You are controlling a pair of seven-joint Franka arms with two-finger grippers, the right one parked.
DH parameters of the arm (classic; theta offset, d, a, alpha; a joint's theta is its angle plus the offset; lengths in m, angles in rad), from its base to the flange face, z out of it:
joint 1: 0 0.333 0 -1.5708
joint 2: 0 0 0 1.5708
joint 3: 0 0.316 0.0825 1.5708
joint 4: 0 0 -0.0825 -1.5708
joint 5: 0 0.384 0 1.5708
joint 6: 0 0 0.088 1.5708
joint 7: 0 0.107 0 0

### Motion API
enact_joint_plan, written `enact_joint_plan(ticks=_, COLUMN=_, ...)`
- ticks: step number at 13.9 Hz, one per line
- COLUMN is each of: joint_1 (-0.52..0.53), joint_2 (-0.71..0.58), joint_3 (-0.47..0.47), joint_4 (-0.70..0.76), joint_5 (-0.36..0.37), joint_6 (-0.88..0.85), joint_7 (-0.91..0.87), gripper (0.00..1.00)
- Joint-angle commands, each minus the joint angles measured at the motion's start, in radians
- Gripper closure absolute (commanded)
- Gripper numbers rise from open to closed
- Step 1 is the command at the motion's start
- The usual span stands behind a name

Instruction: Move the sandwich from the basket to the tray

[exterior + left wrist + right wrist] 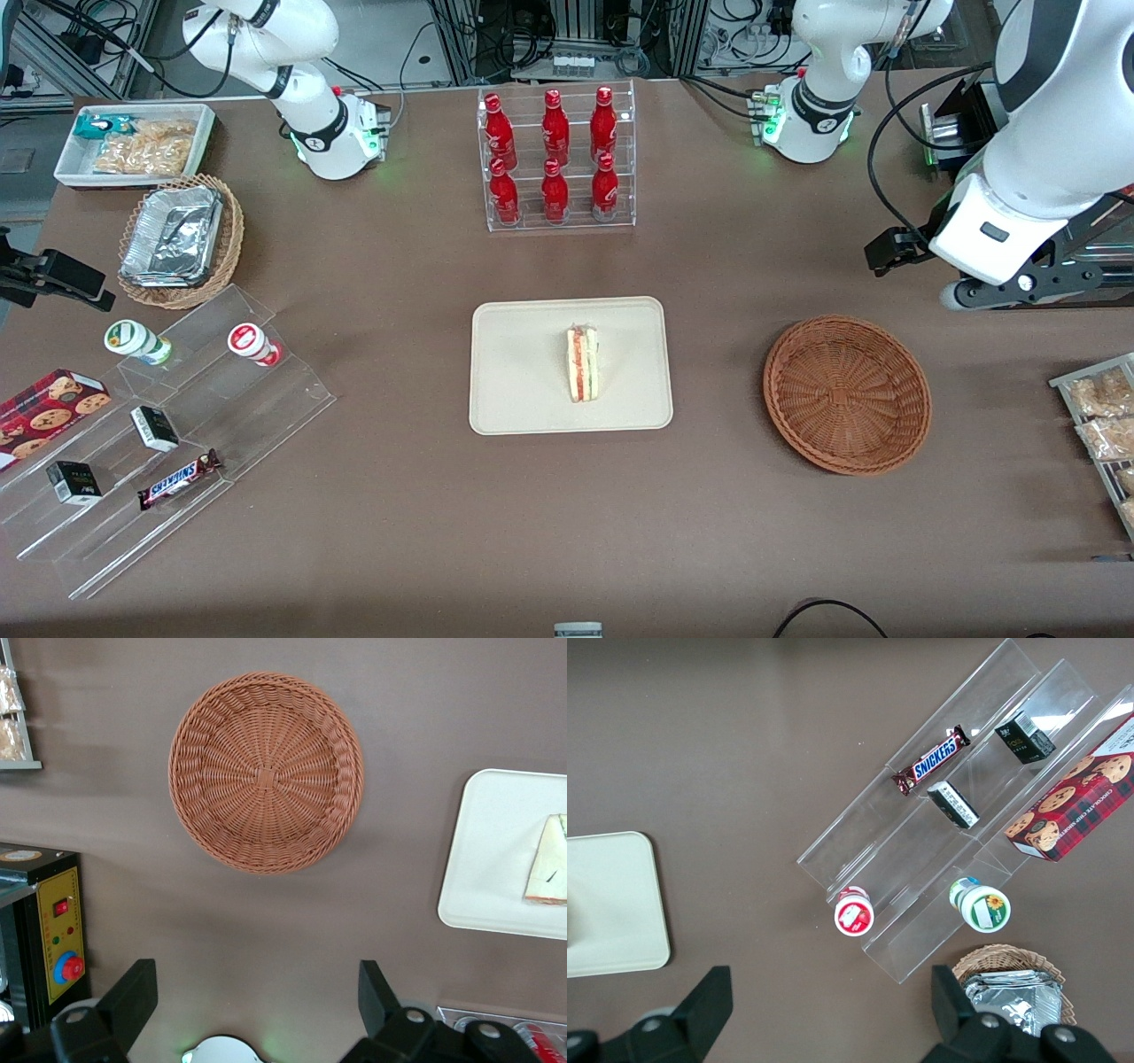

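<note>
Sandwich (pixel 582 363) lies on the cream tray (pixel 505 399) near the middle of the brown tabletop (pixel 399 532), standing on a long edge with its red and green filling layers facing up. The reddish-brown wicker basket (pixel 846 394) sits beside the tray toward the working arm's end, apart from it and holding nothing. The left gripper (pixel 257 1014) hangs high above the tabletop, farther from the front camera than the basket, with its fingers (pixel 133 992) spread wide and nothing between them; in the wrist view the basket (pixel 266 771) and a corner of the tray (pixel 496 877) with the sandwich (pixel 549 864) show below it.

A clear rack of red bottles (pixel 555 159) stands farther from the front camera than the tray. Toward the parked arm's end are a tan basket of foil containers (pixel 177 239), a white bin of snack packets (pixel 133 146), and a stepped clear display (pixel 159 443) carrying a Snickers bar (pixel 177 478), small dark boxes and two cups, with a cookie box (pixel 44 412) beside it. More snack packets (pixel 1099 416) lie at the working arm's edge. Nothing stands between basket and tray.
</note>
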Motion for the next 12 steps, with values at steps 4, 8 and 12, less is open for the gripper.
enact_joint_plan(ticks=4, joint_1=0.018, joint_2=-0.057, joint_3=0.046, joint_4=-0.052, joint_5=-0.016, joint_6=0.018, joint_7=0.104, gripper=0.0)
enact_joint_plan(ticks=8, joint_1=0.02, joint_2=-0.081, joint_3=0.062, joint_4=-0.039, joint_5=-0.022, joint_6=-0.04, joint_7=0.122, gripper=0.0)
enact_joint_plan(ticks=12, joint_1=0.018, joint_2=-0.092, joint_3=0.095, joint_4=-0.04, joint_5=-0.022, joint_6=-0.047, joint_7=0.213, gripper=0.0)
